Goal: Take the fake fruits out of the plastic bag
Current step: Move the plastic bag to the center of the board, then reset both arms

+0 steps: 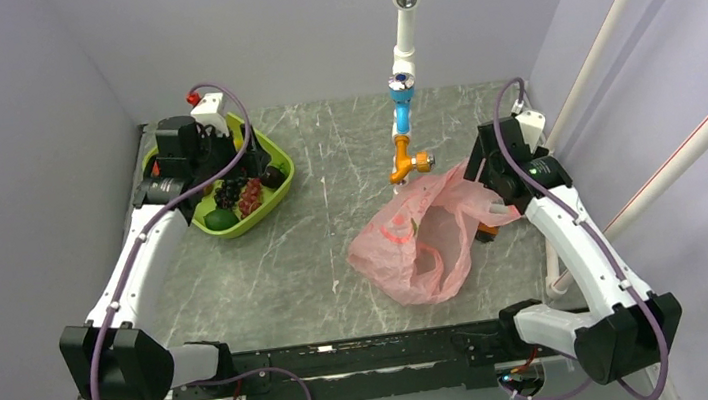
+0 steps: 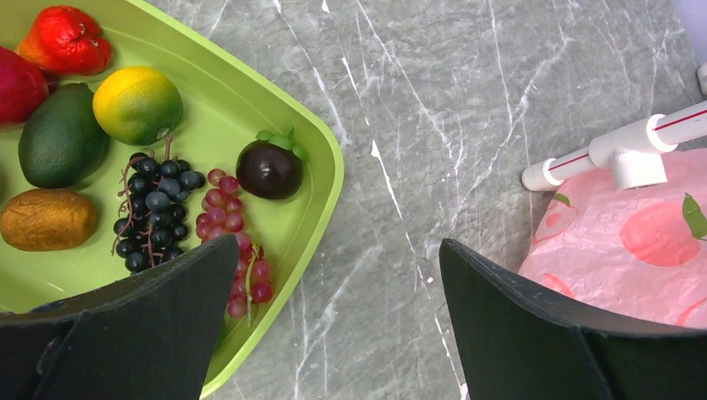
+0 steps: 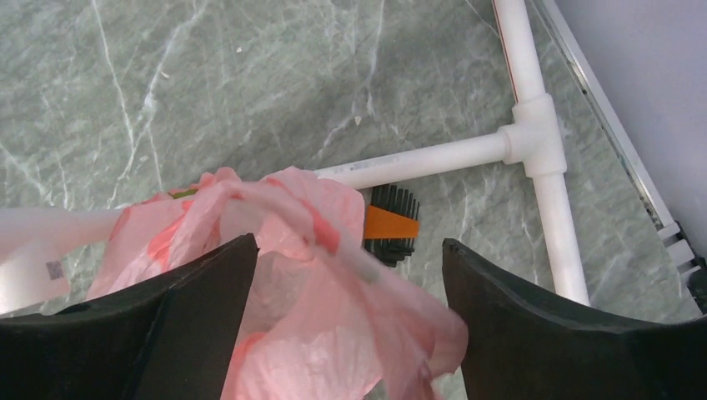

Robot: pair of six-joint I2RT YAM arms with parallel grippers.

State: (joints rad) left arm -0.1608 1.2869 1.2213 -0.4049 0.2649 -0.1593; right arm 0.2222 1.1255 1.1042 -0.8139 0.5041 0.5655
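Observation:
The pink plastic bag (image 1: 415, 238) lies crumpled on the table right of centre, and its contents are not visible. The brown-orange oval (image 2: 48, 219), the reddish grape bunch (image 2: 238, 242) and the dark plum-like fruit (image 2: 268, 169) lie in the green tray (image 1: 270, 204). My left gripper (image 2: 338, 250) is open and empty, hovering over the tray's right rim (image 2: 329, 192). My right gripper (image 3: 348, 246) is open at the bag's right edge, with a blurred fold of the bag (image 3: 333, 283) between its jaws. The bag also shows in the left wrist view (image 2: 634, 250).
The tray also holds a dark grape bunch (image 2: 154, 212), an avocado (image 2: 60, 137), a lime (image 2: 137, 104) and red fruits (image 2: 67, 40). A white pipe frame (image 3: 534, 133) and an orange-black brush-like piece (image 3: 390, 227) sit by the bag. A pipe stand with blue and orange fittings (image 1: 404, 119) stands behind it.

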